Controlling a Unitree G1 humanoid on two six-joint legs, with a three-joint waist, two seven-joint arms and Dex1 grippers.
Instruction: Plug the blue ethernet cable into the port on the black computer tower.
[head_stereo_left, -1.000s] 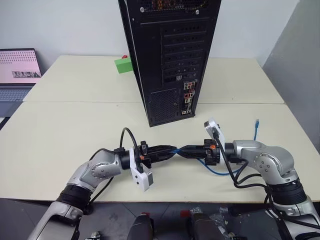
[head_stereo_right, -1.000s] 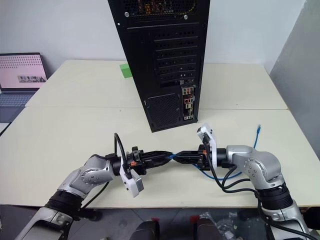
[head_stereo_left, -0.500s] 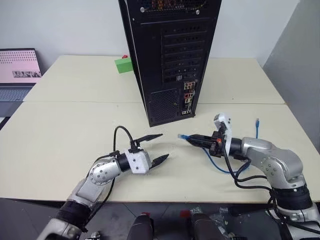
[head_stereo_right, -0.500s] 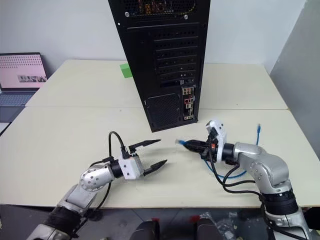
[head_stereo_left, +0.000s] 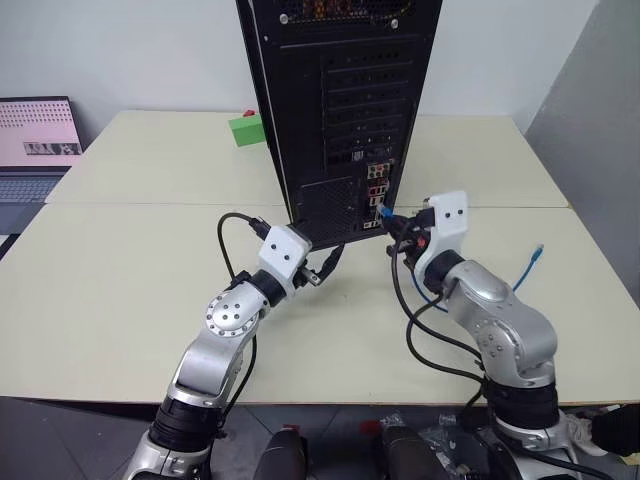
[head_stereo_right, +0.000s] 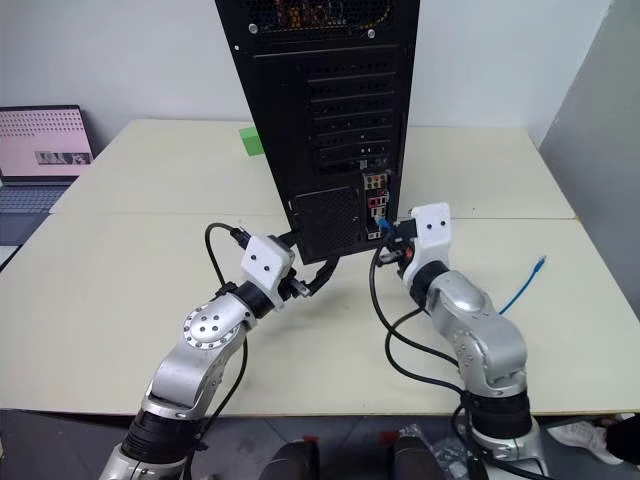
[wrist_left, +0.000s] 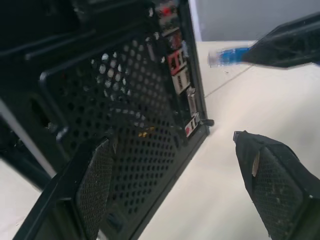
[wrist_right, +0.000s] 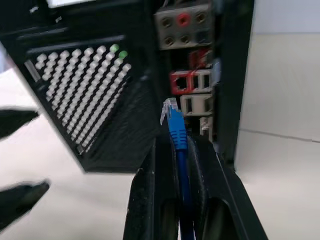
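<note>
Right gripper (wrist_right: 181, 150) clamped on the blue cable (wrist_right: 177, 131) just behind its clear plug, plug tip poking out past the fingertips and aimed at the connector strip on the back of the computer tower (head_stereo_left: 340, 110). Plug close to the strip but apart from it, not yet seated. Port (wrist_right: 181, 82) judged to be the red-framed socket at about 12 o'clock from the plug tip in the right wrist view; hard to be certain which socket is the right one. Rest of the cable trailing back under the right arm, far end lying on the table (head_stereo_left: 120, 290) at about 3 o'clock from the tower's base, plug (head_stereo_left: 540, 249) visible there.

Left gripper (wrist_left: 175, 170) spread wide and empty, held just in front of the tower's mesh grille (wrist_left: 130, 120), at about 9 o'clock from the right gripper.

Handling, as a judgement: cord light and floppy, so no weight to fight, but free length liable to sag and twist the plug off line. Plug small, hard, a bit slick, with a thin latch tab likely to snap if squeezed or forced at an angle. Best hold right behind the plug on the stiff boot, as now, with only a short stub ahead of the fingertips for steering. Tower heavy and stiff, unlikely to slide under a gentle straight push.
</note>
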